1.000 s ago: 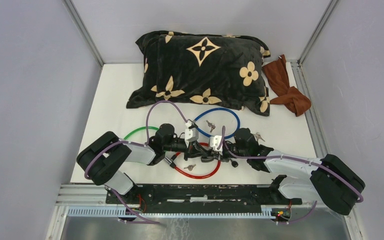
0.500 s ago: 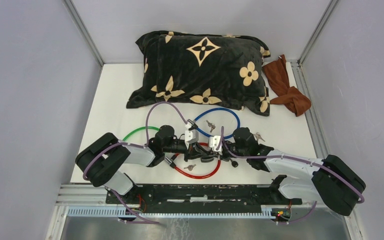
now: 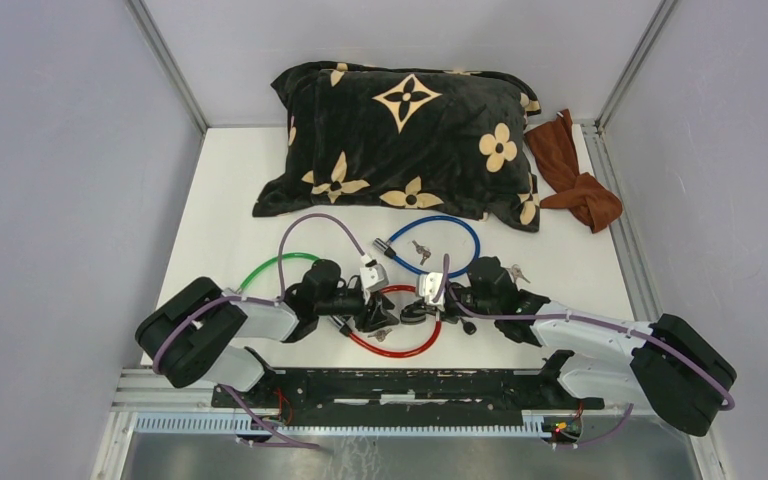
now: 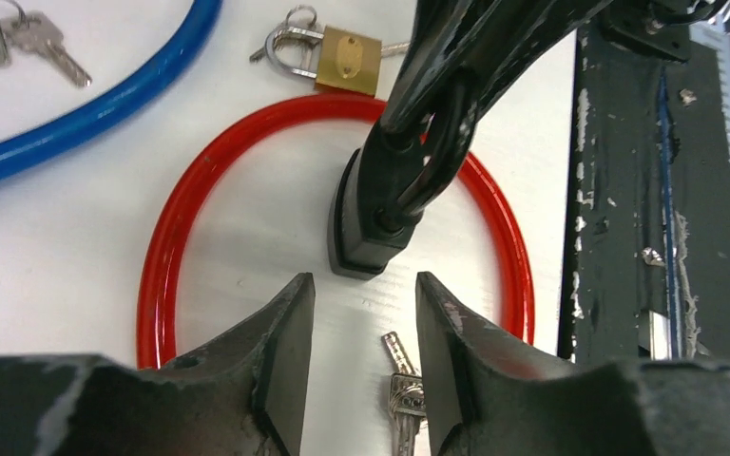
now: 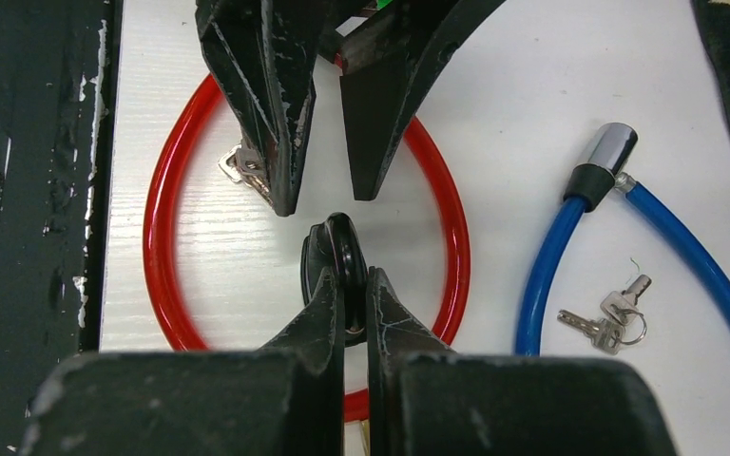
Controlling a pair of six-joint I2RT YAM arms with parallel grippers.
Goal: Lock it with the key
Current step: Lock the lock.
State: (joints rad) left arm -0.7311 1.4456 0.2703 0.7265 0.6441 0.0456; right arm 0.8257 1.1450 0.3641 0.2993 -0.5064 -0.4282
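The right hand is pressed together on the black lock head, pinching it from both sides and holding it up above the white desk, over the loop of the red cable. Where the cable joins the head is hidden by the hands. The left hand faces it from the opposite side with its fingers spread, its tips just short of the lock head and holding nothing. A silver key lies flat on the desk between those spread fingers, inside the red loop and near its edge closest to the arm bases. The right wrist view shows only part of it, beside one left finger. Seen from above, the two hands meet over the red loop near the front middle of the desk. Just outside the loop, on its right side, lies a small brass padlock, its shackle clear of the red cable. Further out curves a blue cable with a chrome end piece, and a key pair rests within its bend. A green cable arcs behind the left arm. A black pillow with cream flowers lies at the back, with a crumpled brown cloth to its right.
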